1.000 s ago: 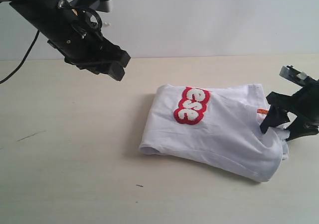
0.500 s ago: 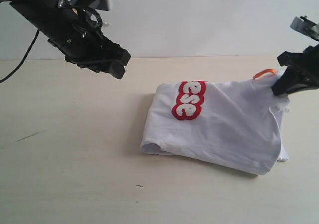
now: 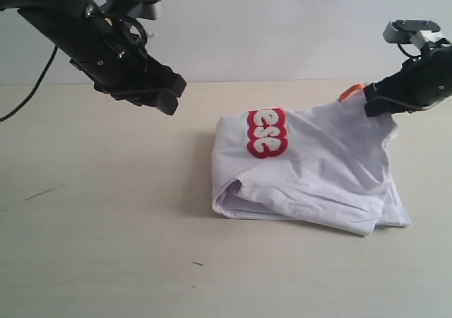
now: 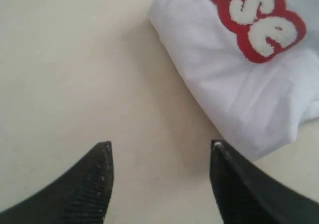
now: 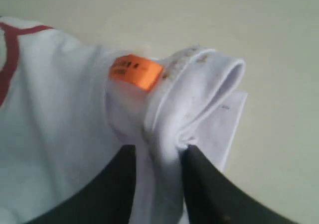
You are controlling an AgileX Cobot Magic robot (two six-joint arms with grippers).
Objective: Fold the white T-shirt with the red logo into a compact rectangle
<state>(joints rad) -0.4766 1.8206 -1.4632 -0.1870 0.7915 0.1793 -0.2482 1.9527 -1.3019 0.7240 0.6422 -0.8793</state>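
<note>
Right wrist view: the right gripper (image 5: 157, 169) is clamped on the ribbed collar (image 5: 199, 79) of the white T-shirt (image 5: 60, 124), just beside the orange neck tag (image 5: 135, 71). The shirt sits as a half-folded bundle on the right half of the desk (image 3: 106, 226), its neck end lifted toward the far right corner. The left gripper (image 4: 159, 179) hangs with jaws spread and empty over bare desk, near the bundle's left fold.

The pinch takes only a narrow roll of soft cotton, so it may slip out. Pulling further could also drag the loose lower layers and open the fold; nothing pins them down.

The cloth is thin, limp and creased. The red logo (image 3: 267, 132) is fuzzy, with puffy white letters, and wraps over the far-left fold.
</note>
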